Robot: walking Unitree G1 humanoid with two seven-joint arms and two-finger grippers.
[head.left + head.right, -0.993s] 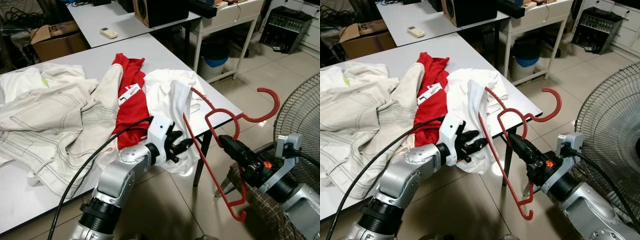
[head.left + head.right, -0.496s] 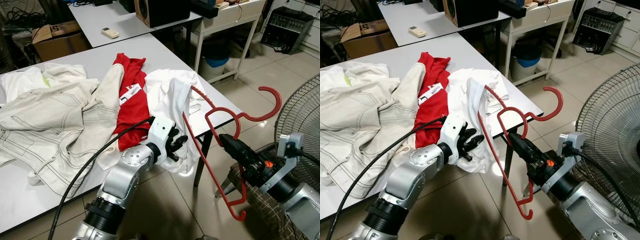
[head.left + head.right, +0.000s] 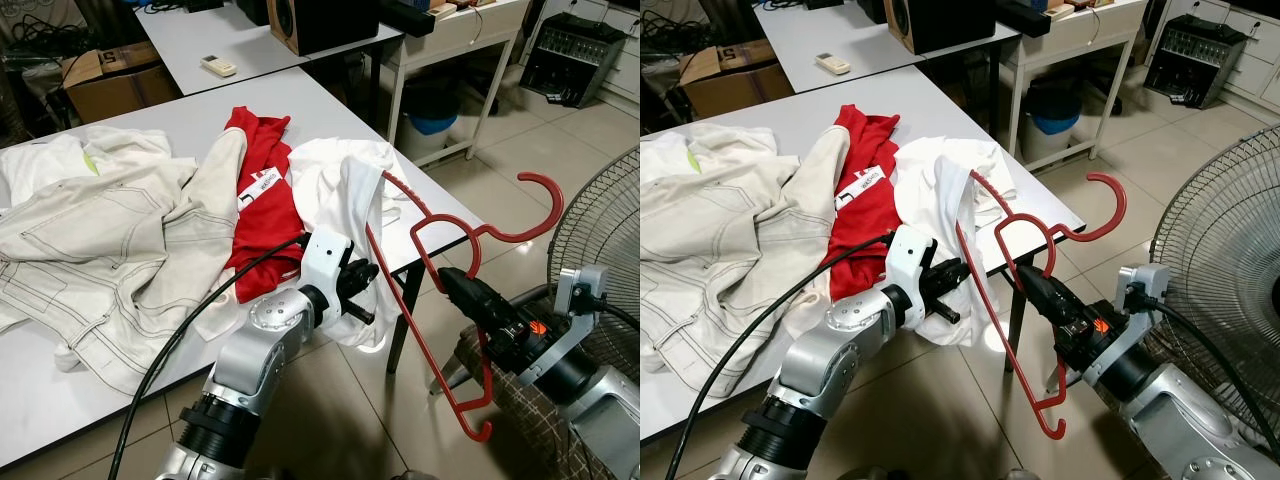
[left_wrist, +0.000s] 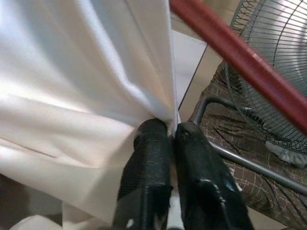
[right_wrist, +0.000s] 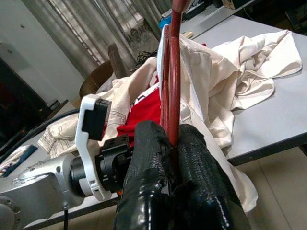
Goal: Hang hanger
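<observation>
A red plastic hanger [image 3: 400, 297] hangs in the air off the table's right corner, hook [image 3: 540, 190] pointing right. My right gripper [image 3: 447, 278] is shut on its middle loop, which runs up between the black fingers [image 5: 148, 158] in the right wrist view. One hanger shoulder sits inside the white shirt [image 3: 340, 180] that droops over the table edge. My left gripper [image 3: 364, 293] is at that drooping cloth, just left of the hanger. Its fingertips [image 4: 153, 132] are pinched together on a fold of the white fabric.
The white table [image 3: 330, 110] also holds a red garment [image 3: 262, 190] and a beige jacket [image 3: 110, 230]. A standing fan [image 3: 610, 220] is close on the right. Behind stand a second table [image 3: 200, 40] with a remote [image 3: 217, 66], a cardboard box [image 3: 105, 75] and a blue bin [image 3: 435, 125].
My left gripper has turned and edged toward the hanger, and its spread fingers have closed on the white shirt's hanging edge. The right gripper and hanger have stayed in place.
</observation>
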